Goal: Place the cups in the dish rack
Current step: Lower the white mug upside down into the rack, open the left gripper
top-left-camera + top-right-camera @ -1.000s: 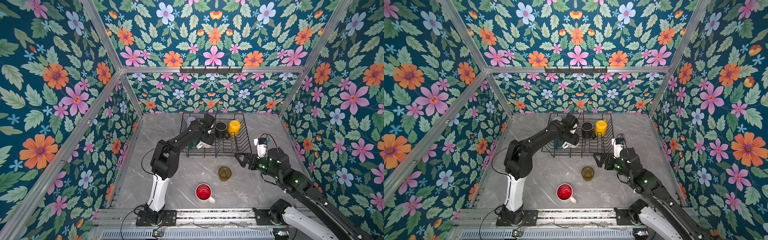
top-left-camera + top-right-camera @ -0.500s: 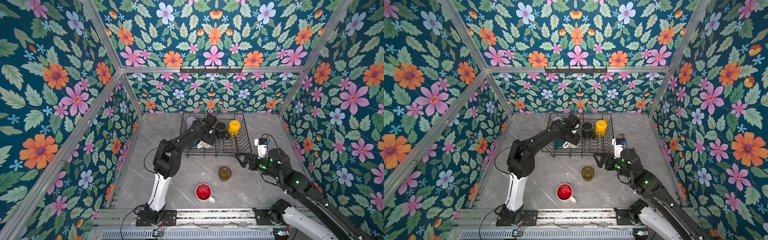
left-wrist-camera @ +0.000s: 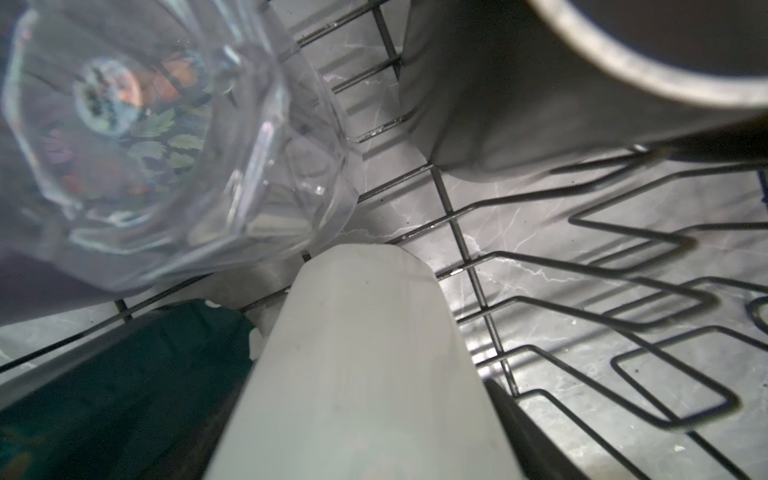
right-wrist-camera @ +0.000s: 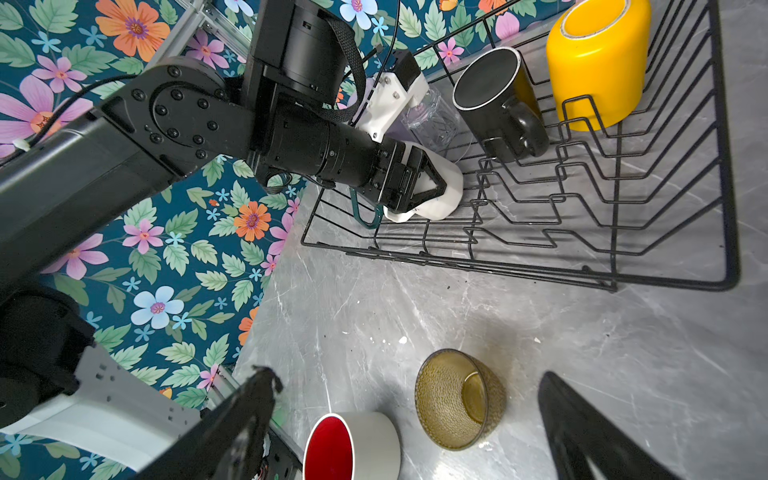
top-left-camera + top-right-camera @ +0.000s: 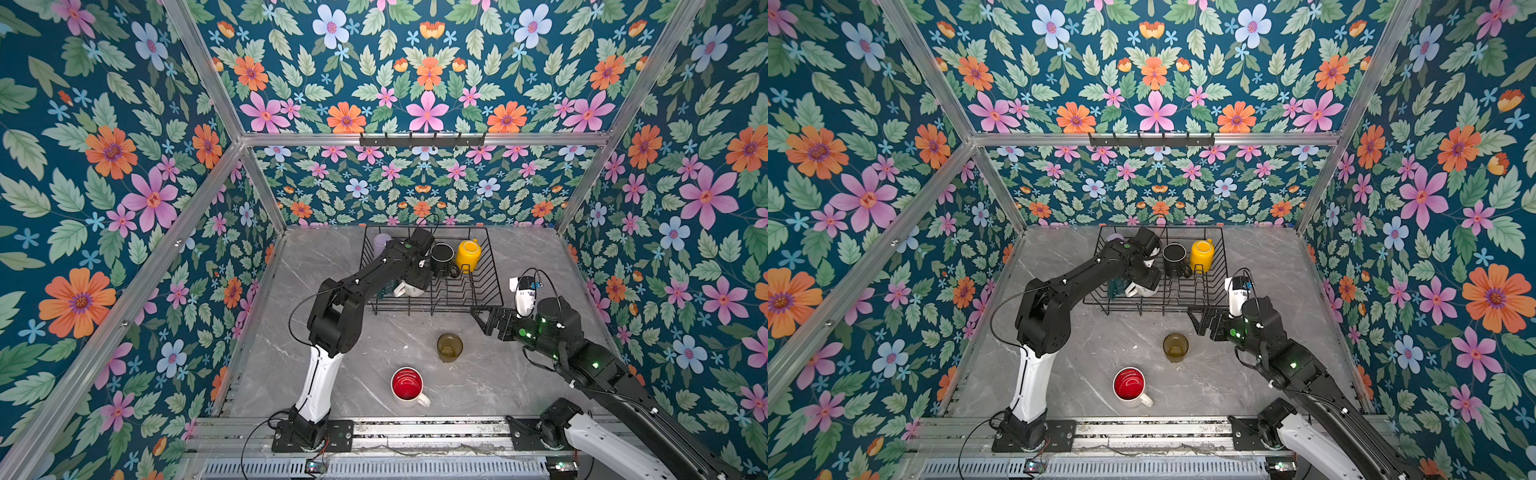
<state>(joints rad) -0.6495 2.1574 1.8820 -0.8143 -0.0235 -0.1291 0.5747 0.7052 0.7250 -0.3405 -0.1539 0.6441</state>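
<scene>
The left tool point(image 4: 436, 189) sits down inside the black wire dish rack point(image 4: 727, 208), jaws spread wide and pressed on a plain white ceramic mug point(image 3: 365, 353) tipped on its side. The far jaw is hidden behind it. The arm stretches long and low over the rack's near wall, covering most of a dark green mug point(image 5: 1116, 287) and a lilac tumbler point(image 5: 380, 243). Just beside the white mug leans a clear faceted glass point(image 3: 137, 137), then a glossy black mug point(image 4: 494, 99) and a yellow mug point(image 4: 594, 62). The right tool point(image 5: 482, 319) hangs empty, jaws wide apart, by the rack's front corner. Near it, a dimpled olive glass point(image 5: 449, 347) and a red-inside white mug point(image 5: 407, 384) stand on the grey marble tabletop point(image 5: 332, 257).
</scene>
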